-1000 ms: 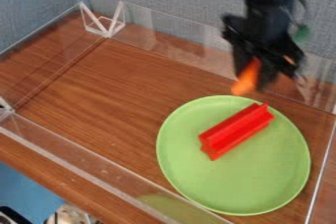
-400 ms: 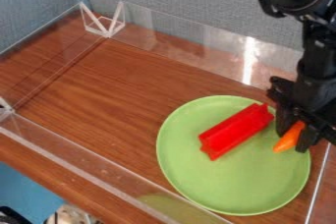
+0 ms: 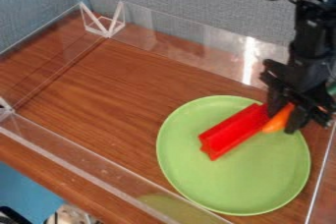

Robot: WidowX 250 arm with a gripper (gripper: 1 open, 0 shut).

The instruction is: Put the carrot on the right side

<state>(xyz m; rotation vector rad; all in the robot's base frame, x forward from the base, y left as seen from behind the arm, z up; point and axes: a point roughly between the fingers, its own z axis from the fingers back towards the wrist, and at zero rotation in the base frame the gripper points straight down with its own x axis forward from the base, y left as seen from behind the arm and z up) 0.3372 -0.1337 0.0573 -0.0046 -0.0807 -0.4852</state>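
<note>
My black gripper (image 3: 293,116) hangs over the right edge of the green plate (image 3: 184,164), shut on the small orange carrot (image 3: 277,121). Only the carrot's lower part shows below the fingers, just above the plate and close to the upper end of the long red block (image 3: 234,132). The red block lies diagonally on the plate. The right side of the brown wooden tabletop (image 3: 118,85) is mostly covered by the plate and hidden behind my arm.
Low clear plastic walls (image 3: 197,33) fence the tabletop on all sides. A small clear plastic brace joins the walls in the back left corner. The table's front edge runs along the lower left.
The gripper, still holding the carrot, has come down from the back of the table to the plate's right edge, then shifted slightly left and up.
</note>
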